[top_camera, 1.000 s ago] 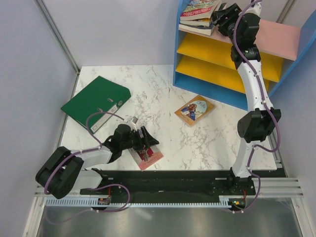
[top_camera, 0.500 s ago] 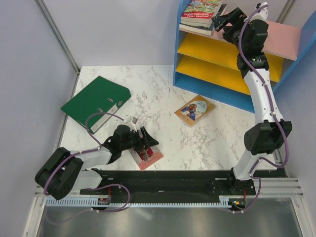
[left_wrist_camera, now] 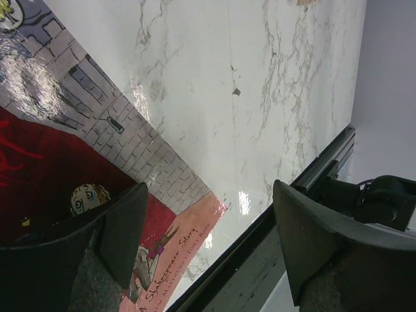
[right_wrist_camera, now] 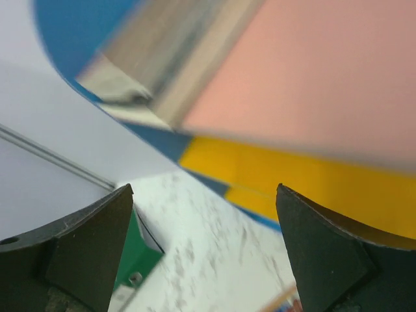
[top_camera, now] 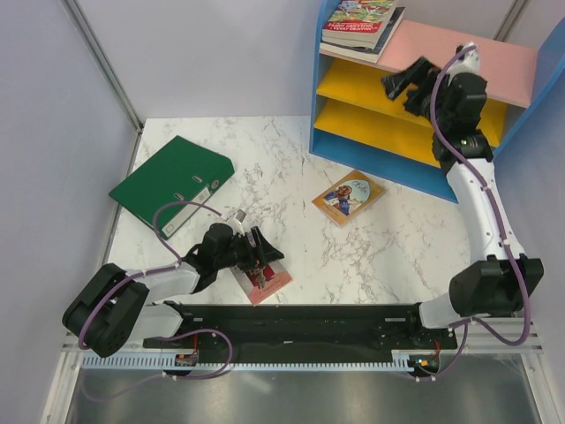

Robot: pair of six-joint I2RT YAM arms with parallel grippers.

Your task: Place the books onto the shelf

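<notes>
Blue-sided shelf (top_camera: pixel 371 157), pink top, yellow boards; stack of books (top_camera: pixel 360 22) on top. On table (top_camera: pixel 291 155) before shelf, orange book (top_camera: pixel 347 196); farther off, pink-red book (top_camera: pixel 269 281). Right hand (top_camera: pixel 399 88) spread wide, empty, before shelf's upper yellow board. Left hand (left_wrist_camera: pixel 208 188) spread wide over pink-red book.
</notes>
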